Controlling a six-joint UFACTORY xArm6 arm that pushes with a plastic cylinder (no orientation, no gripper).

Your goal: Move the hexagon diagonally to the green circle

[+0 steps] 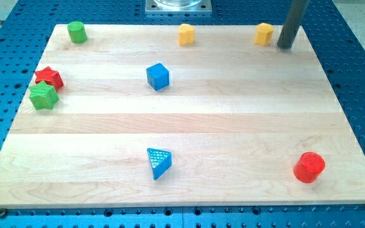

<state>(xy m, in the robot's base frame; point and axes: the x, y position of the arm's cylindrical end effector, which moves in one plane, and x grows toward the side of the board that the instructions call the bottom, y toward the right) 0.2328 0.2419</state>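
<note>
The green circle [76, 31] stands at the board's top left corner. Two small yellow blocks sit along the top edge: one [186, 34] near the middle and one [264, 33] further right. Only the right one looks roughly hexagonal, and I cannot tell their exact shapes. My dark rod comes down at the top right, and my tip [285, 46] rests on the board just right of the right yellow block, a small gap apart from it.
A blue cube [158, 76] sits left of centre. A red star [49, 77] touches a green star [44, 96] at the left edge. A blue triangle [158, 163] lies near the bottom. A red circle [309, 167] stands at the bottom right.
</note>
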